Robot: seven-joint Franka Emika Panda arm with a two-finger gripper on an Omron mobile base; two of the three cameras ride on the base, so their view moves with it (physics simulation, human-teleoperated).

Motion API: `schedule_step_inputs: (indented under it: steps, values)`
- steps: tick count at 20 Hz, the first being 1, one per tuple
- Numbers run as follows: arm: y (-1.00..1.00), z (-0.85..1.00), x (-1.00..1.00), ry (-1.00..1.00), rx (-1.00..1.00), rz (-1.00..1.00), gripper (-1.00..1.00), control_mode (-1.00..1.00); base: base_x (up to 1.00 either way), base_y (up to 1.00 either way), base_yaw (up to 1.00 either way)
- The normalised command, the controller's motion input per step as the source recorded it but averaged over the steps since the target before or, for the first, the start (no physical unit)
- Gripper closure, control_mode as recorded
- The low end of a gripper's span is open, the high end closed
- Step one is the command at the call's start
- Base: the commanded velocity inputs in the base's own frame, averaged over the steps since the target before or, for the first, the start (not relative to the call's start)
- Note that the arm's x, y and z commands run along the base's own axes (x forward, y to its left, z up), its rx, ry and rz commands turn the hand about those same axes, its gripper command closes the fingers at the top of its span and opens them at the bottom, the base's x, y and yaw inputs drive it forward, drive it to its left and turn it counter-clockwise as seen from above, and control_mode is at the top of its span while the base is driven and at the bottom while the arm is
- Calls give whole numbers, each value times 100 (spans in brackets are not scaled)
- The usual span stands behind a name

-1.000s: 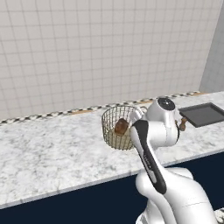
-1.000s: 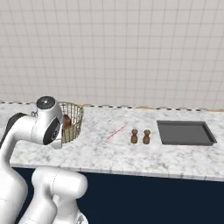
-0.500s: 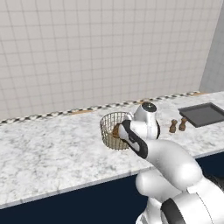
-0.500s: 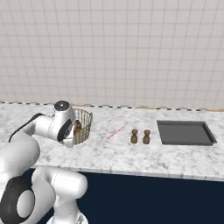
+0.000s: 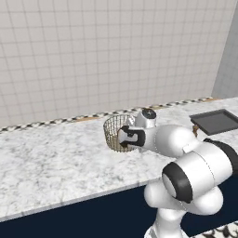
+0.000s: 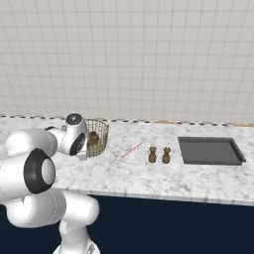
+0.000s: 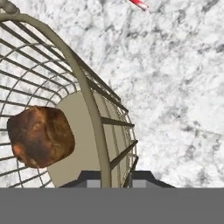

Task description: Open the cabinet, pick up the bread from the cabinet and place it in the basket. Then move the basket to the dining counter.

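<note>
The golden-tan wire basket [image 5: 114, 133] [image 6: 100, 135] sits low at the dining counter's [image 5: 46, 158] [image 6: 149, 174] marble top; whether it touches the marble I cannot tell. Inside it lies the brown bread [image 7: 41, 136] [image 6: 93, 139]. My gripper [image 7: 111, 177] [image 5: 127, 137] [image 6: 86, 150] is shut on the basket's rim [image 7: 89, 98], which runs up between the two fingertips [image 7: 89, 177]. The bread rests on the basket's flat base, to the left of the gripped rim in the hand view. The cabinet is out of view.
A dark tray [image 6: 208, 150] [image 5: 216, 121] lies at the counter's right. Two small brown shakers [image 6: 153, 155] stand left of it, and a thin red stick [image 6: 132, 150] [image 7: 139, 3] lies between them and the basket. A tiled wall backs the counter.
The arm has folded lower and reached forward, carrying the basket with the bread a little farther over the counter toward the wall. The tray and shakers have stayed put.
</note>
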Motion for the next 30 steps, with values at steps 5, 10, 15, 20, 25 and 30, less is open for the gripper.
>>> schedule_step_inputs:
  steps: [5, 10, 15, 20, 25, 30]
  values:
    - [-23, -6, -34, -3, 0, 0, -100, -100, 0, 0, 0]
    - [-8, 70, -35, -12, 0, 5, -100, -100, 0, 0, 0]
    - [1, 91, -90, -8, -7, 29, -100, -100, 0, 0, 0]
    - [0, 63, -100, -14, -34, 50, -100, -100, 0, 0, 0]
    - [0, 32, -100, -26, -44, 35, -100, -100, 0, 0, 0]
    - [-22, 29, -100, -32, -33, 23, -100, -100, 0, 0, 0]
